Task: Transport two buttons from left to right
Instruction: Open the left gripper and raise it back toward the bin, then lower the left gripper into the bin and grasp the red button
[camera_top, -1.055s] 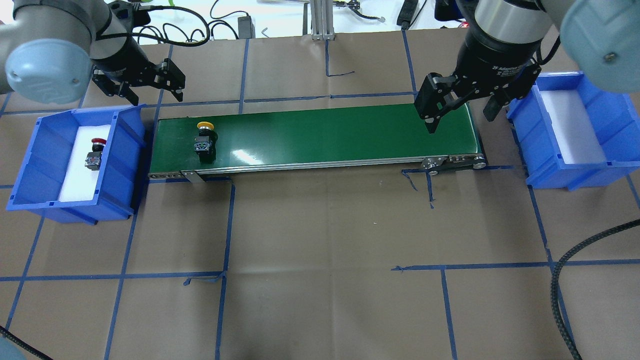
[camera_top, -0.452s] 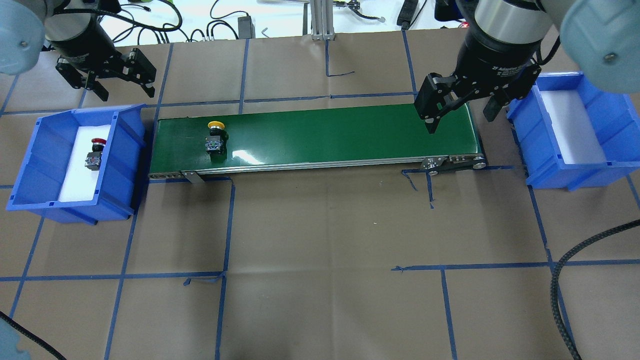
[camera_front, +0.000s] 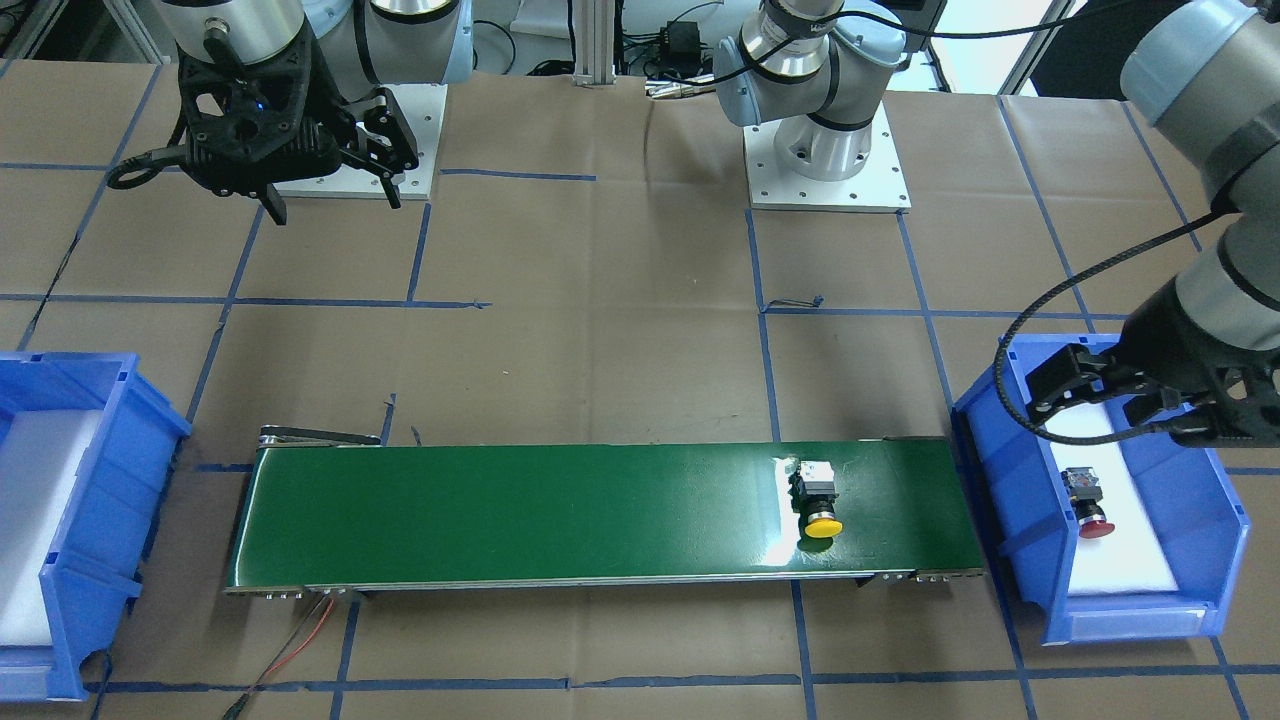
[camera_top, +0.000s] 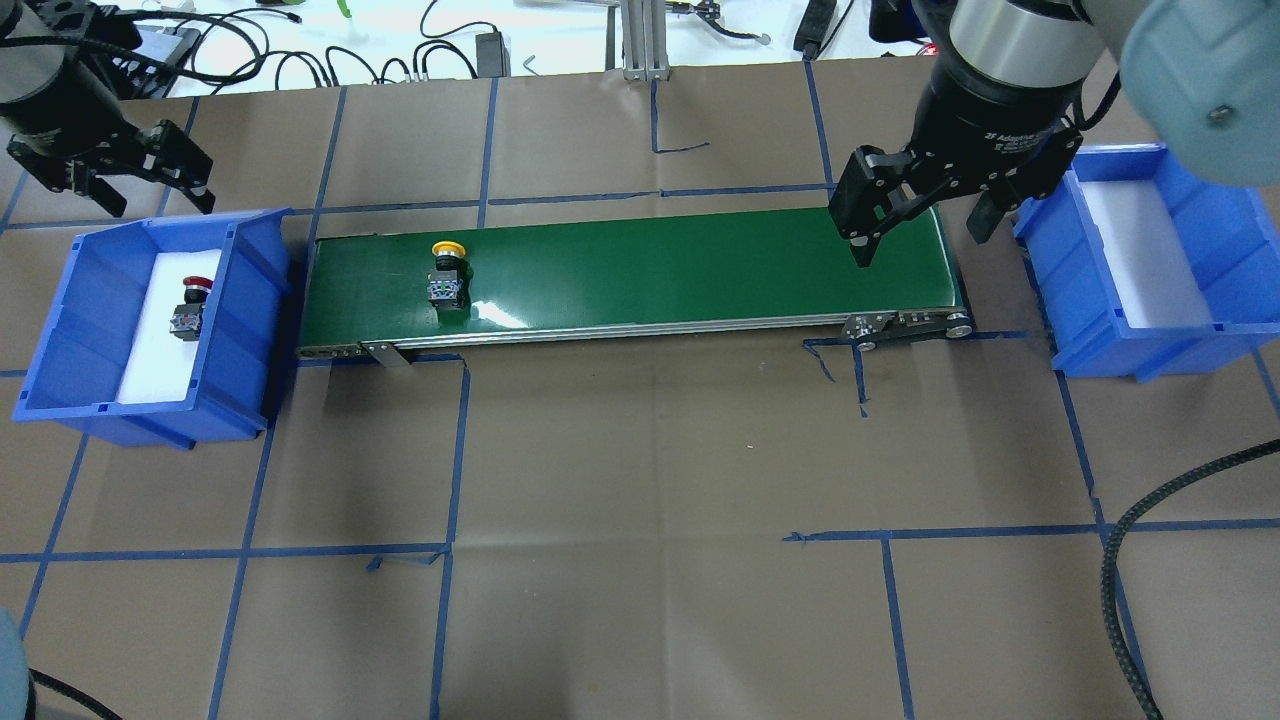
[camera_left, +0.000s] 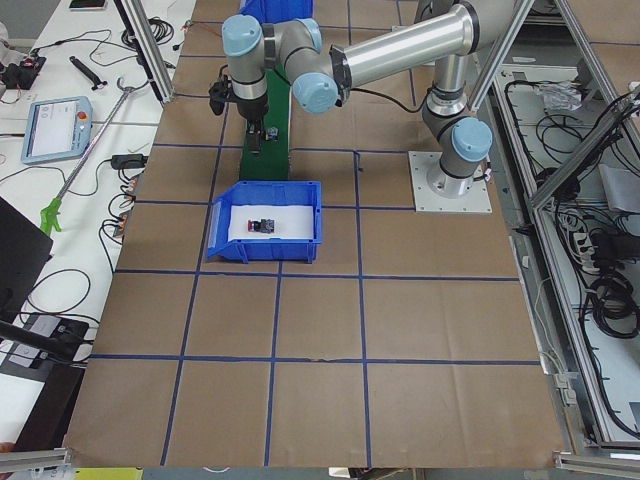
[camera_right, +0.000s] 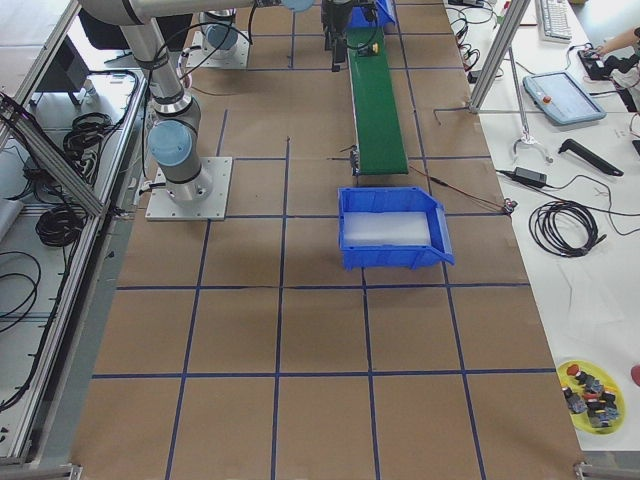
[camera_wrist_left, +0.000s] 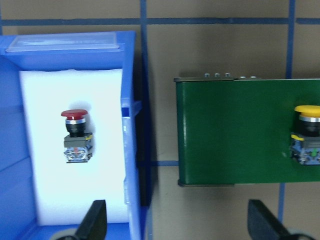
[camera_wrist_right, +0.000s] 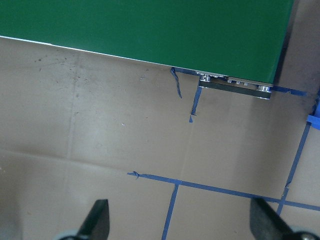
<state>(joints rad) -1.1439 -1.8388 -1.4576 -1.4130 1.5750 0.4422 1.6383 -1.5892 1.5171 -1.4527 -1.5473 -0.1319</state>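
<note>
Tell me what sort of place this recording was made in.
Most likely a robotics lab or test cell, not a working factory: a paper-covered table marked with a blue tape grid, a short green conveyor between two blue bins, and a handheld control tablet lying alongside.

A robotics lab is shown. A brown-paper-covered table (camera_right: 320, 330) gridded with blue tape is flanked by aluminium frame struts (camera_right: 498, 55), a grey blue-screened teach pendant (camera_right: 565, 97) and coiled black cables (camera_right: 538, 228).
</note>
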